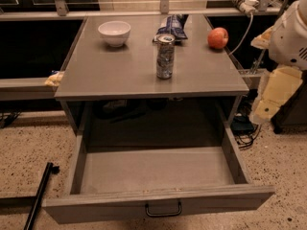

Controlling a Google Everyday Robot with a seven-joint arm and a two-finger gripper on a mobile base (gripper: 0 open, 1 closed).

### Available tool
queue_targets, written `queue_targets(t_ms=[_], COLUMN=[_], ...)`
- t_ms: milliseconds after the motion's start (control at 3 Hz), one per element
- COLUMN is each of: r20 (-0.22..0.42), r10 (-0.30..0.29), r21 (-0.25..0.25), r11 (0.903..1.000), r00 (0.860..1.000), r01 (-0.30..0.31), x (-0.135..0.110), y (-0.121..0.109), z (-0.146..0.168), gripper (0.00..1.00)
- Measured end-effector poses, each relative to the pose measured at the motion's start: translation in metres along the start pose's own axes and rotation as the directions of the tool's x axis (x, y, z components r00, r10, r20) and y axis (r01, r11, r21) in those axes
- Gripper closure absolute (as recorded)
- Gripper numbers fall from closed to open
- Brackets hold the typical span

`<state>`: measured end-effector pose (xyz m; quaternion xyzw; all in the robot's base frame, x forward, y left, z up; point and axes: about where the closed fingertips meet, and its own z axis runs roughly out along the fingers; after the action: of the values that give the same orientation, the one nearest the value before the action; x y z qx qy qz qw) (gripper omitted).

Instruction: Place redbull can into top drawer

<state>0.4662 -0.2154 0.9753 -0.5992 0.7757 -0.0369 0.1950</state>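
Note:
The redbull can (165,56) stands upright on the grey table top (120,75), near its middle, silver top and pull tab up. The top drawer (158,202) is pulled wide open below the table; its inside is bare and its dark loop handle (163,209) sits at the centre of the front panel. My gripper (268,97), cream-coloured below a white arm joint (290,32), hangs off the table's right side, well above the height of the table top and well apart from the can. It holds nothing that I can see.
A white bowl (114,32) sits at the back left, a blue crinkled snack bag (171,27) just behind the can, and an apple (218,38) at the back right. Cables (242,128) lie on the floor at the right. A black rod (38,195) lies at the lower left.

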Motion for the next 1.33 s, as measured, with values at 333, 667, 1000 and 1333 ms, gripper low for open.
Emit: queue_targets(t_ms=[333, 667, 1000, 1333], r20=[0.059, 0.146, 0.24, 0.314], r10=[-0.006, -0.009, -0.02, -0.031], r21=[0.02, 0.021, 0.006, -0.012], r11=[0.9998, 0.9998, 0.9998, 0.9993], r00=[0.998, 0.989, 0.971, 0.949], r01=[0.005, 0.006, 0.019, 0.036], x=[-0.011, -0.032, -0.062, -0.086], y=[-0.03, -0.068, -0.103, -0.127], z=[0.027, 0.058, 0.087, 0.109], gripper=[0.0, 0.0, 0.0, 0.0])
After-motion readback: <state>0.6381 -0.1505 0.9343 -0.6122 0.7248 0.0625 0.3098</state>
